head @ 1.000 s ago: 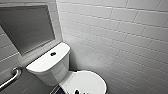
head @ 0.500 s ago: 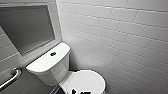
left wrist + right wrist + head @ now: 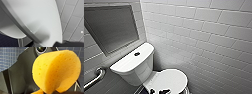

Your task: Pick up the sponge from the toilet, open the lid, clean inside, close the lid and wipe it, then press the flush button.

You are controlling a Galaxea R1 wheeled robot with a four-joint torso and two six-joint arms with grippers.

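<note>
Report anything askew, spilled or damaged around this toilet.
No damage or spill shows. The toilet looks intact, its lid partly raised and the flush button in place. The one oddity is the sponge: it is bent double in the right wrist view, squeezed rather than lying flat.

Head view: mounted high, facing down at the toilet (image 3: 132,67) against a white tiled wall (image 3: 204,37).
Left wrist view: very near, skimming the lid (image 3: 41,18); the lid is shared with the head view.
Right wrist view: close on the sponge (image 3: 56,70), gridded floor (image 3: 10,58) behind.
</note>
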